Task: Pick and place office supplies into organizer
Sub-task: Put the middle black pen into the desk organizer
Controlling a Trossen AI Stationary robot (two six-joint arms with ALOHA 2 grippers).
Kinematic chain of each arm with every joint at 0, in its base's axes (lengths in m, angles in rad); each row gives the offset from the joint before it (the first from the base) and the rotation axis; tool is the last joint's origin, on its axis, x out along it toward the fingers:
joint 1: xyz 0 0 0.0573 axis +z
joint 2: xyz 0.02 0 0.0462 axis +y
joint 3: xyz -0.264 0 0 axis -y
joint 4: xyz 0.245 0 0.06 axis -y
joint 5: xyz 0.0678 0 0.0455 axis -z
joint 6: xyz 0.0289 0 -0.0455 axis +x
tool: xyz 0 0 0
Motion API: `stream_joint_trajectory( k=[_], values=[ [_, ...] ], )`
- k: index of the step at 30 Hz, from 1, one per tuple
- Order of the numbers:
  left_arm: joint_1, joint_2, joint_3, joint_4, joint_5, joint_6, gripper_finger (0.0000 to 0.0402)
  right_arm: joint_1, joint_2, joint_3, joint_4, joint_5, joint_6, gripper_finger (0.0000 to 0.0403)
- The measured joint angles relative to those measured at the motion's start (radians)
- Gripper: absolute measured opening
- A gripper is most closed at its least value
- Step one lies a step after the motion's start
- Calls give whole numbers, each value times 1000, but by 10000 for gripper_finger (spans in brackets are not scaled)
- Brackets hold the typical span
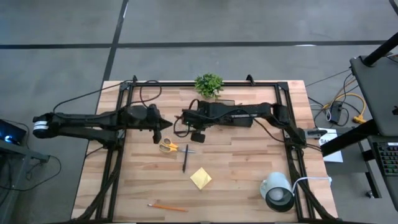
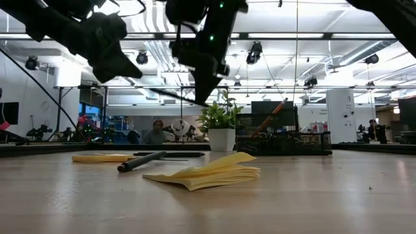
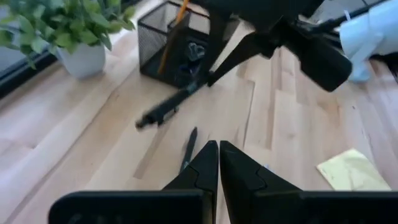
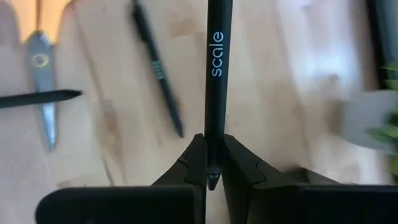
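From above, the bench (image 1: 249, 168) is a wooden top with a black frame along its edges. Both arms reach in over the far half. The left pincer (image 1: 166, 125) is pressed together and holds nothing. The right pincer (image 1: 186, 117) is just beside it, near the plant (image 1: 209, 84) at the far edge; what it grips is too small to make out here. Open wood lies in front of them, with the scissors (image 1: 168, 147), a pen (image 1: 185, 158), the pad (image 1: 200, 178) and a pencil (image 1: 168, 207) near the front edge. A white desk lamp sits at the right front. The organizer is hidden under the right arm.

At bench height, the right pincer (image 2: 203, 91) hangs above the wood with a thin dark pen slanting from it. The pad (image 2: 208, 172) is nearest; the organizer (image 2: 286, 143) stands behind, right of the plant (image 2: 221, 120).

The left wrist camera shows its own tips (image 3: 219, 163) touching, and the right arm holding a blurred pen (image 3: 171, 107) just beside the organizer (image 3: 174, 43), whose top is cut off.

The right wrist camera shows its pincer (image 4: 213, 163) pinching the held pen (image 4: 215, 74), marked "scale". The scissors (image 4: 40, 68) are cut off at the frame edge.
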State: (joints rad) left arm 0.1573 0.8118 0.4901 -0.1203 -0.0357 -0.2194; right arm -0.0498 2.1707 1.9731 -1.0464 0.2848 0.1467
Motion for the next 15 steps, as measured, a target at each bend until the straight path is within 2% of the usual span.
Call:
stream_joint_trajectory(
  k=[4,9,15],
  values=[
    [10,0,1,29,0,-6,0,9,-55,0,-39,55,38,13],
    [28,34,51,80,-3,-36,0,33,-104,1,-124,199,106,13],
    [47,107,127,169,-3,-36,0,25,-175,-20,-231,317,298,13]
  ],
)
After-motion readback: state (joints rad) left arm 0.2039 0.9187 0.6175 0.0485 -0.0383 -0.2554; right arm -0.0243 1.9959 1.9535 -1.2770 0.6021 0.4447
